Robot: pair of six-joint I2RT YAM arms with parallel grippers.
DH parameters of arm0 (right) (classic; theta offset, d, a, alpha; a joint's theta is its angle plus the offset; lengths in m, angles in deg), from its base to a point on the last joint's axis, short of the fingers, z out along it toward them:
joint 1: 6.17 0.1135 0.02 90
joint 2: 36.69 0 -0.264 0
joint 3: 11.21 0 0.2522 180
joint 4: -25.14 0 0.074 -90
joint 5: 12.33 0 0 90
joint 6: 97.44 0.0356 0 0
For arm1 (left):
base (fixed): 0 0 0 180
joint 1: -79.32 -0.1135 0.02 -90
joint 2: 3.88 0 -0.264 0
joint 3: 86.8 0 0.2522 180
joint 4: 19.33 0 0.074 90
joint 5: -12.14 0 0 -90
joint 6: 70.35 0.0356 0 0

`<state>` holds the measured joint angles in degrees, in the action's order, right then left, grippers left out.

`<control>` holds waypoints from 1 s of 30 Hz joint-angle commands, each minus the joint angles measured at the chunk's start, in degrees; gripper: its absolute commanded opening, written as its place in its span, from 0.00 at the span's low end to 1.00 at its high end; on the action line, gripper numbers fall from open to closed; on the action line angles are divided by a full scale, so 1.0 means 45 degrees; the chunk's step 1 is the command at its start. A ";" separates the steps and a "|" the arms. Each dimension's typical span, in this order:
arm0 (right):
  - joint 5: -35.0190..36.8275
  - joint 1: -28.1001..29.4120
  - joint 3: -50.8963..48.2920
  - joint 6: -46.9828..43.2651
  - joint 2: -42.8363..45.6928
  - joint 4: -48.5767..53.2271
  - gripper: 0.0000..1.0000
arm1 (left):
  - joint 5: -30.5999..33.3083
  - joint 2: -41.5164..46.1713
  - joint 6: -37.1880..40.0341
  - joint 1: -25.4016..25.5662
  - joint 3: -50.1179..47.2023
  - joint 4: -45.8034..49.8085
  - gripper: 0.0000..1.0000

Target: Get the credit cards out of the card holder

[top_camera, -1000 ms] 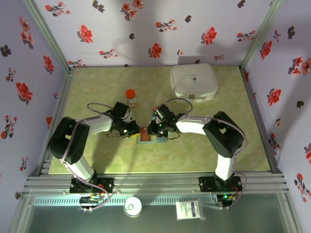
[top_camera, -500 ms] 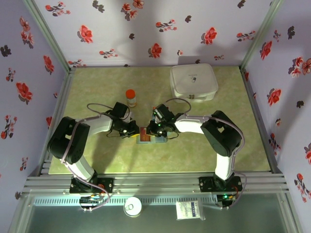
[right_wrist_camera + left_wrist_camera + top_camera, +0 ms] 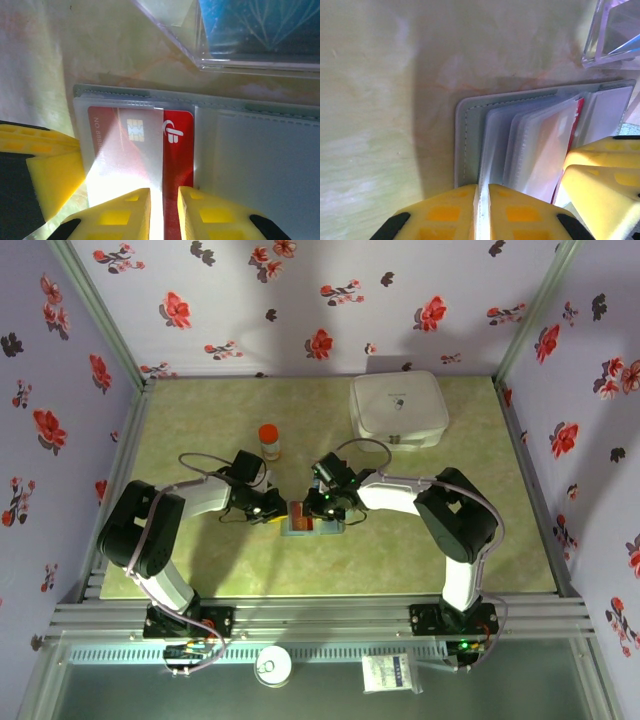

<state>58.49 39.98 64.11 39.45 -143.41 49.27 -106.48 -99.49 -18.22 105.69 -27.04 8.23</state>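
The grey-blue card holder lies open on the table between both grippers. My left gripper is shut on one of its clear sleeves, beside the stitched grey panel. A red card sticks halfway out of a clear sleeve. My right gripper sits over the card's lower edge, its jaws a narrow gap apart with the flat card showing between them. A blue card lies in a clear plastic tray just past the holder.
A large white rounded box stands at the back right. A small orange-capped bottle stands behind the left gripper. Patterned walls close in the table on three sides.
The right gripper has held still over the holder. The left gripper has held still.
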 commanded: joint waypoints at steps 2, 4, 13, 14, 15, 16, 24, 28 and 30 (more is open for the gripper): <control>-0.0012 0.0063 -0.0136 -0.0054 0.0646 -0.0012 0.23 | -0.0029 0.0480 0.0500 -0.0116 0.0299 0.0991 0.14; 0.0024 0.0059 -0.0215 -0.0030 0.0836 -0.0092 0.23 | -0.0026 0.0688 0.0543 -0.0118 0.0439 0.1238 0.14; 0.0520 -0.0039 -0.0570 0.0019 0.1400 -0.0110 0.23 | -0.0252 0.1019 0.0368 0.0035 0.0723 0.1386 0.08; 0.0544 -0.0051 -0.0610 0.0045 0.1384 -0.0098 0.23 | -0.0269 0.0942 0.0335 0.0112 0.0766 0.1365 0.05; 0.0534 -0.0061 -0.0632 0.0048 0.1384 -0.0098 0.23 | -0.0262 0.0864 0.0277 0.0225 0.0789 0.1298 0.04; 0.0551 -0.0080 -0.0633 0.0043 0.1371 -0.0088 0.23 | -0.0278 0.0777 0.0224 0.0319 0.0804 0.1235 0.02; 0.0557 -0.0146 -0.0783 0.0087 0.1330 -0.0078 0.23 | -0.0132 0.0115 0.0031 0.0809 0.0894 0.0912 0.00; 0.0493 -0.0159 -0.0792 0.0121 0.1245 -0.0135 0.24 | 0.0136 -0.0186 0.0137 0.0817 0.0872 0.0947 0.00; 0.0462 -0.0175 -0.0799 0.0133 0.1233 -0.0185 0.24 | 0.0190 -0.0344 0.0190 0.0827 0.0871 0.0955 0.00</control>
<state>59.70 39.57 61.35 39.54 -138.34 49.05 -106.35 -99.62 -17.63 109.18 -24.00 12.08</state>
